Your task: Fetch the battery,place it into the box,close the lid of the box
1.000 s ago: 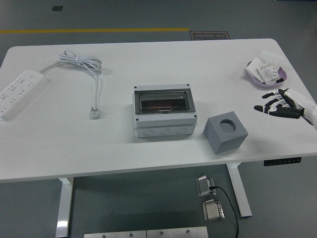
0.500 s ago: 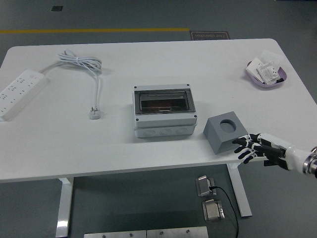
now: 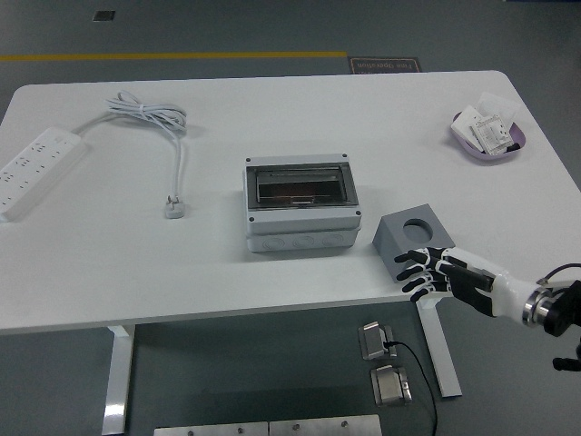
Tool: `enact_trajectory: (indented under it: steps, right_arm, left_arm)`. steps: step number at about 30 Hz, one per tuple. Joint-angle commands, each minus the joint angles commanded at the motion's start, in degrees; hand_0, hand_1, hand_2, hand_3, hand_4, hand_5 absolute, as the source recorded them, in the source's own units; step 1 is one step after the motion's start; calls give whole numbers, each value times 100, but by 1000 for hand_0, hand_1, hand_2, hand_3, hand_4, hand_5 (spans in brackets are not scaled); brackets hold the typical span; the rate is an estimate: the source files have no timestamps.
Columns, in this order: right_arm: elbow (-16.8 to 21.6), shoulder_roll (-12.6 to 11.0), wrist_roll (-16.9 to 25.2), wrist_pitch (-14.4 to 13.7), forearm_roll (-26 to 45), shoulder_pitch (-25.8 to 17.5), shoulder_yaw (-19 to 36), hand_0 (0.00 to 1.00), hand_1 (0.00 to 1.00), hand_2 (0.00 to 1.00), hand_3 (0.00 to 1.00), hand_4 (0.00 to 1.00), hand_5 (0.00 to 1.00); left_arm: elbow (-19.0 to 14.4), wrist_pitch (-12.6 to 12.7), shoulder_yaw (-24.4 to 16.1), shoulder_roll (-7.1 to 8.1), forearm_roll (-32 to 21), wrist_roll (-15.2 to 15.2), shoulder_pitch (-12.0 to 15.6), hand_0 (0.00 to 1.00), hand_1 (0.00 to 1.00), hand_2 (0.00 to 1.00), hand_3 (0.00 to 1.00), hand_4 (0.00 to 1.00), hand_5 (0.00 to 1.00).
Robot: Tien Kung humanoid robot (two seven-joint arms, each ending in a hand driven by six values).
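Right hand [image 3: 425, 271] reaching in from the lower right, fingers spread and holding nothing, fingertips against the near right face of the grey block with a round hole [image 3: 410, 238] at the near edge of the white table [image 3: 300, 109]. Just left of the block, grey junction box [image 3: 300, 203] with its clear lid down; no battery distinguishable anywhere. Far right, purple dish [image 3: 490, 136] of white packets; far left, white power strip [image 3: 34, 167] with coiled cord [image 3: 154, 123]; beyond, grey floor with a yellow line [image 3: 172, 56].

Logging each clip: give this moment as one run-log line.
right hand: open, at grey cube block with round hole | grey box with clear lid: shut | left arm: out of view
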Motion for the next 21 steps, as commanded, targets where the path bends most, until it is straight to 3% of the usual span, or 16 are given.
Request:
enact_trajectory:
  steps: [21]
  right_arm:
    - [-516,325,292,-123,18,590,-403,503,572,603,688,910,685]
  left_arm:
    - [-10,-3,45,-36,-13,-9,-22,661,739,725,647,638,215]
